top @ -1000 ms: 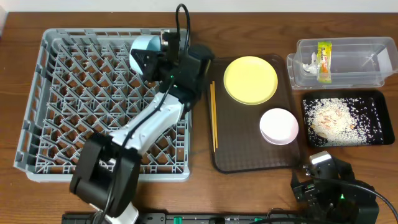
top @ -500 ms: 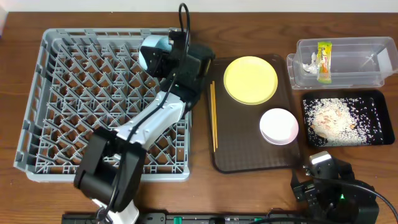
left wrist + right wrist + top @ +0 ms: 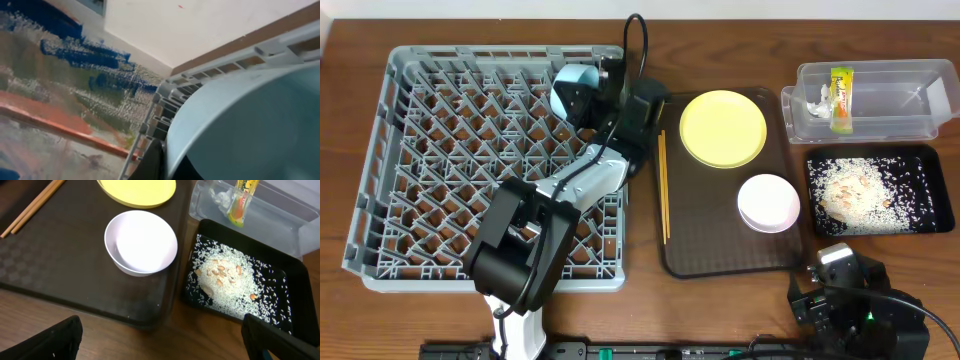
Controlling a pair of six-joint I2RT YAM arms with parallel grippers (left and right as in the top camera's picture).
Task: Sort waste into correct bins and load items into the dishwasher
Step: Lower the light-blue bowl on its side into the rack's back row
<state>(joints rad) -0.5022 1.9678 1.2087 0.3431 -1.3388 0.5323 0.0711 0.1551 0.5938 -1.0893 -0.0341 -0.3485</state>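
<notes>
Your left claw [image 3: 585,100] is clamped on the rim of the light blue bowl [image 3: 570,85]. The wrist view shows one dark finger pressed against the bowl's edge and also the rack's edge and a large painted surface beyond. The bowl hangs tilted from the claw over the far right corner of the grey dish rack [image 3: 440,170], with the rack's outer wall just behind it. From these views you probably cannot tell whether the bowl already touches the pegs, so treat it as unsupported.

The main risk is the release. A pinch on a smooth rim holds little, and if you let go with the bowl tilted it can roll off the pegs. This close to the corner it could tip over the rack wall onto the counter. Lower it until it is seated between the pegs before you part the fingers.

The second risk is the retreat. The chopsticks [image 3: 663,185] lie just to the right of that claw on the brown tray [image 3: 710,250], with the yellow plate [image 3: 722,128] beyond them. A wide swing of the wrist or its cable could scatter the chopsticks.

Your right claw [image 3: 160,330] is spread wide and holds nothing. The white bowl [image 3: 768,202] sits ahead of it and the black tray [image 3: 920,225] of rice [image 3: 855,190] ahead to its right. A careless reach there would spill the grains.
</notes>
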